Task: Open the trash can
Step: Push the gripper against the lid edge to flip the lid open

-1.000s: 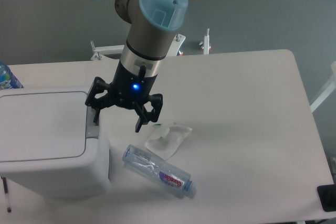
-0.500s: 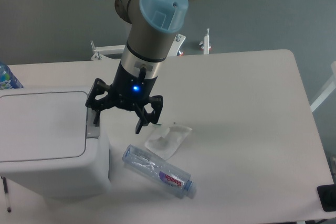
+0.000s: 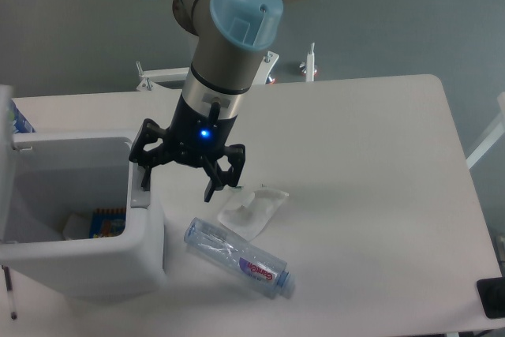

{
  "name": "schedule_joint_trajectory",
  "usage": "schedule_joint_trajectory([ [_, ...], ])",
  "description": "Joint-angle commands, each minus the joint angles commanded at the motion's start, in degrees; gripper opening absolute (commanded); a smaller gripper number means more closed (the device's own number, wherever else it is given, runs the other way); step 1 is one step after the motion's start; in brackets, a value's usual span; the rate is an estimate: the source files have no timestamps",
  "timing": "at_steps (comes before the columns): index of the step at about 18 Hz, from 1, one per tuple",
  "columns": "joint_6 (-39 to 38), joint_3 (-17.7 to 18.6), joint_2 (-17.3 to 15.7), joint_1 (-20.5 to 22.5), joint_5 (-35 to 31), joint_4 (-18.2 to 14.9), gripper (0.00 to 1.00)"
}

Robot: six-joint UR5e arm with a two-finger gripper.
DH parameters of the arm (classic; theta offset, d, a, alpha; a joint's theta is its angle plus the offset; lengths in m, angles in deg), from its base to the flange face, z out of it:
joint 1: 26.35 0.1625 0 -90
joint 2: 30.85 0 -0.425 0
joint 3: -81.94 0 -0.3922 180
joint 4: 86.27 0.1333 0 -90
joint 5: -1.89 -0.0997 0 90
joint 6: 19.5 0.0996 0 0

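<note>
The white trash can (image 3: 95, 262) stands at the table's left edge. Its lid (image 3: 6, 155) stands raised at the far left, and the inside shows a coloured packet (image 3: 108, 222) and some white paper. My gripper (image 3: 177, 183) hangs over the can's right rim with its fingers spread and nothing in them. The left fingertip (image 3: 144, 179) rests at the grey push tab (image 3: 139, 195), and the right fingertip hangs over the table beside the can.
A crumpled white tissue (image 3: 252, 209) lies right of the can. A clear plastic bottle (image 3: 241, 258) lies on its side in front of it. A blue-labelled bottle (image 3: 21, 121) shows behind the can. A black object (image 3: 491, 297) sits at the table's front right corner.
The trash can's lid has sprung from flat and closed to raised at the left, exposing the inside. My gripper has stayed in place at the push tab.
</note>
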Motion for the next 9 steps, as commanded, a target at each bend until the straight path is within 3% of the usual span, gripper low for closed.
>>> schedule_joint_trajectory([
  [3,0.2,-2.9,-0.1,0.3,-3.1,3.7,1.0],
  [6,0.8,-5.2,-0.1,1.4,-13.2,4.8,1.0],
  [9,2.5,-5.1,-0.5,3.7,-15.8,4.6,1.0],
])
